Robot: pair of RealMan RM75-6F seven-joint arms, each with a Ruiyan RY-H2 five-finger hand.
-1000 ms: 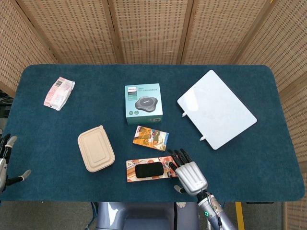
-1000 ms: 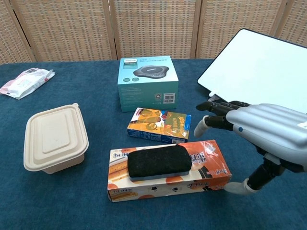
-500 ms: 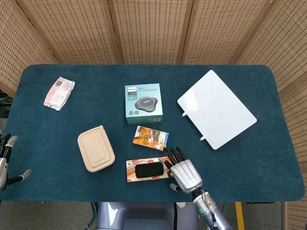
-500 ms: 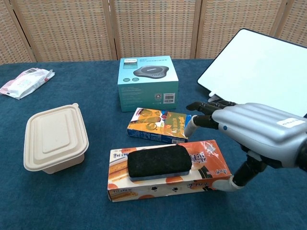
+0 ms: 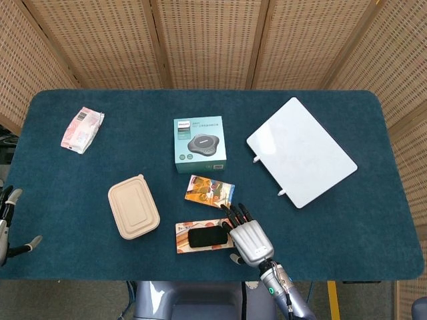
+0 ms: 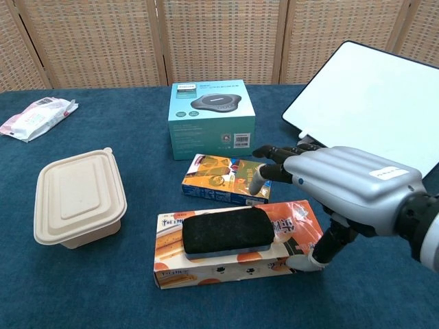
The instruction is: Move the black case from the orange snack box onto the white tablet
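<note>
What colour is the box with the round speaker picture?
Teal, with a paler top; the speaker box shows best in the chest view.

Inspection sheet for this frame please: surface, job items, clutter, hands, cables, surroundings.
Surface: blue cloth table.
Job's things: black case lies on orange snack box; white tablet bare, far right.
Clutter: teal speaker box, small snack carton, beige lidded container, pink packet.
Hands: right robot hand open above snack box end; left robot hand open at table edge.
Cables: some by the chair and at the right wrist.
Surroundings: wicker screens.
</note>
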